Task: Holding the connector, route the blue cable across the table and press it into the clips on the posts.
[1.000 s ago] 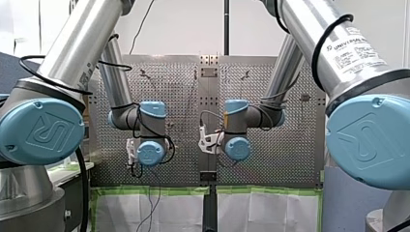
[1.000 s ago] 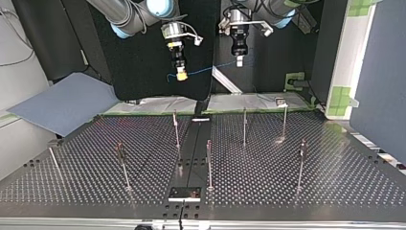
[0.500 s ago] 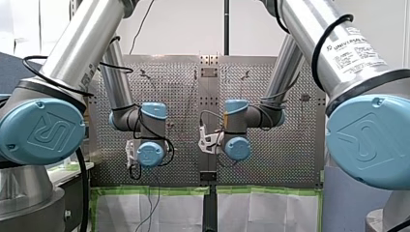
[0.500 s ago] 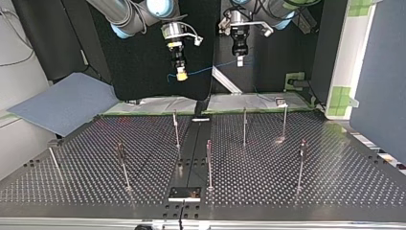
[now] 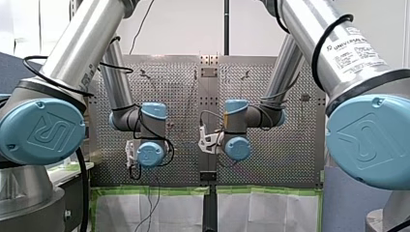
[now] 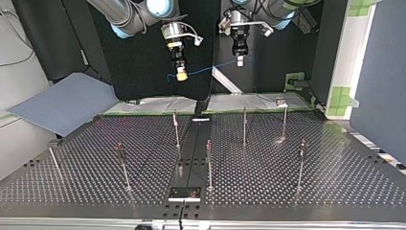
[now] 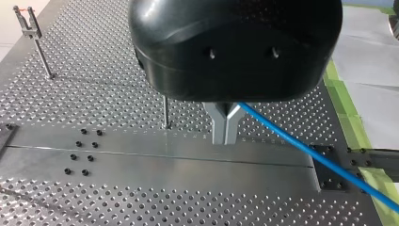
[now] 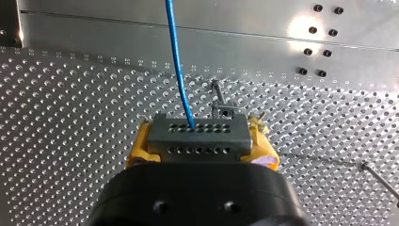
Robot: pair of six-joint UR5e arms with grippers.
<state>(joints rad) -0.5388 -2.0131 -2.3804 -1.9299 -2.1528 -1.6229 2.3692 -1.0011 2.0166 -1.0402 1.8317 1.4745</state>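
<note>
In the top view both grippers hang high over the far edge of the perforated table point(image 6: 287, 187), with the blue cable point(image 6: 210, 70) strung between them. My left gripper point(image 6: 239, 61) is at the right. My right gripper point(image 6: 181, 75), with yellow pads, is at the left. In the left wrist view my metal-fingered left gripper point(image 7: 225, 139) is shut on the blue cable point(image 7: 306, 150), which runs off to one side. In the right wrist view my right gripper point(image 8: 200, 126) grips the grey connector point(image 8: 197, 136) between its yellow pads point(image 8: 139, 146). The cable point(image 8: 176, 56) leaves the connector straight ahead.
Several thin posts with clips stand on the table, among them post point(image 6: 176, 129), post point(image 6: 244, 125) and post point(image 6: 208, 163). A grey-blue sheet point(image 6: 62, 103) lies beyond the table at the top view's left. A small black plate point(image 6: 184, 193) sits at the near edge.
My left arm's wrist edged slightly in the front view between a second ago and half a second ago. Since then nothing has visibly moved.
</note>
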